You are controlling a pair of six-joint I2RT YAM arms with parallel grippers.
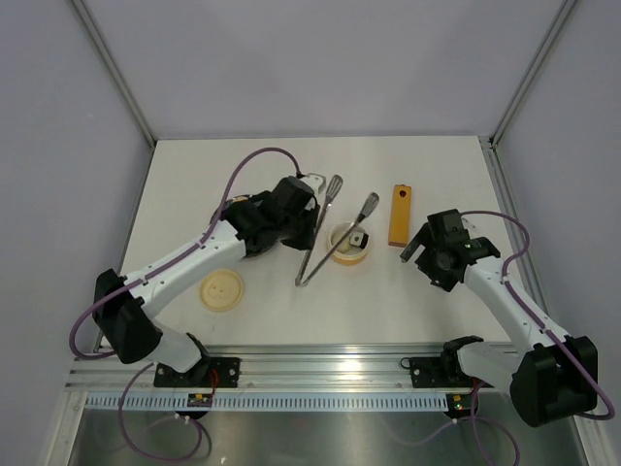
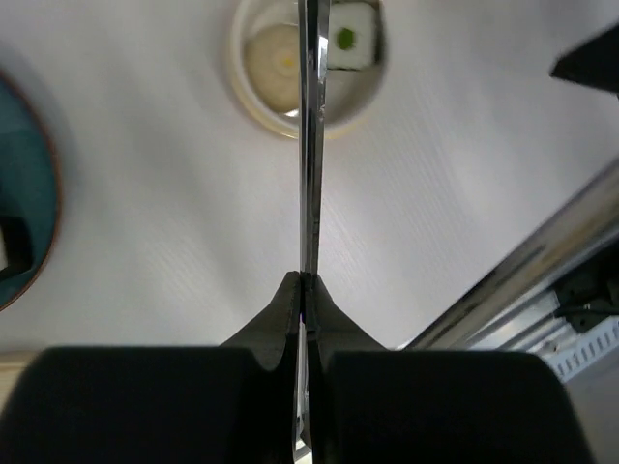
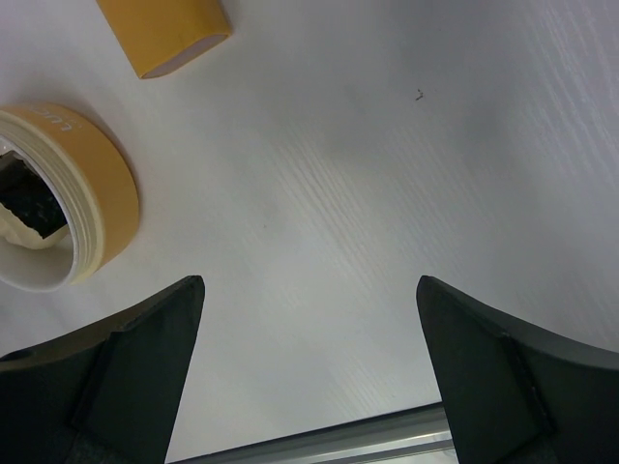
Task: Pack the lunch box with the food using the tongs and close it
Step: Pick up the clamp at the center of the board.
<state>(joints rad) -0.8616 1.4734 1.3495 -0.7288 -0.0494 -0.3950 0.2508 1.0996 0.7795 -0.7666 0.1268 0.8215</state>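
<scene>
Left gripper (image 2: 305,282), fingers pinching the tongs (image 2: 309,145), which extend over the lunch box (image 2: 242,82); right gripper (image 3: 309,286), fingers spread, above the table (image 3: 387,145) toward its right edge.

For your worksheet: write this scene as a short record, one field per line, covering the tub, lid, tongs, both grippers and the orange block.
tub: uncovered, food inside
lid: off, flat on the table, apart from the tub
tongs: spread in a V, one arm reaching over the tub
left gripper: shut on the tongs
right gripper: open, holding nothing
orange block: lying right of the tub, untouched
</scene>
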